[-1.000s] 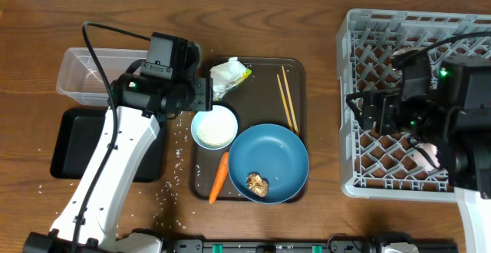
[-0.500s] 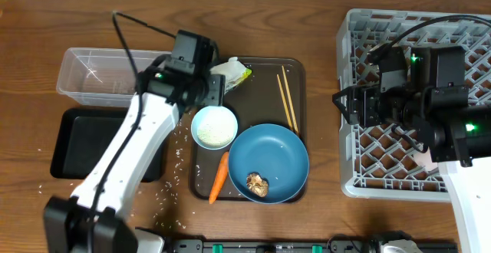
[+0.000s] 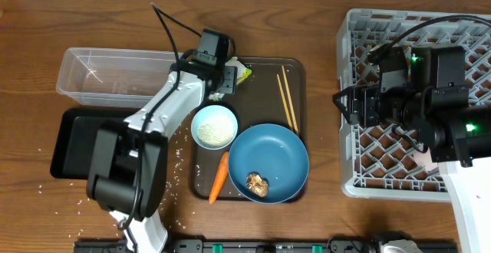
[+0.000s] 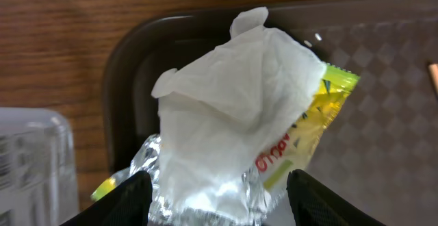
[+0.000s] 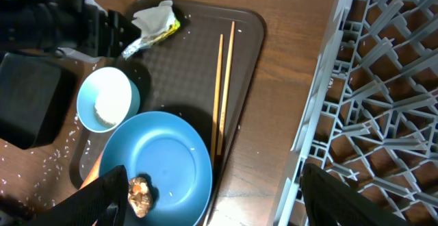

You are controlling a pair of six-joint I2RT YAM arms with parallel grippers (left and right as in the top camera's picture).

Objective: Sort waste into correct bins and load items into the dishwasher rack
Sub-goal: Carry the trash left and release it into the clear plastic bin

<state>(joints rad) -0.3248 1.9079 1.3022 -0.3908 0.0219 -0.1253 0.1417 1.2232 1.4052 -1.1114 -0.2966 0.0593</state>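
**Wrapper: handling assessment**

The wrapper (image 4: 246, 116) is found crumpled at the back-left corner of the tray (image 3: 298, 67). It is judged light, soft and slippery, and the bunched middle is recommended. The left gripper (image 4: 219, 195) is spread wide at it. The right gripper (image 5: 217, 188) is wide and empty.

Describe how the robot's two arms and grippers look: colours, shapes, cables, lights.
The left arm has white rounded links, black joint housings and a thin black cable looping over its wrist. The left gripper is black, with two dark fingers. The right arm is black and boxy near the wrist, with green lights, black cables and a white lower link. The right gripper is black too.
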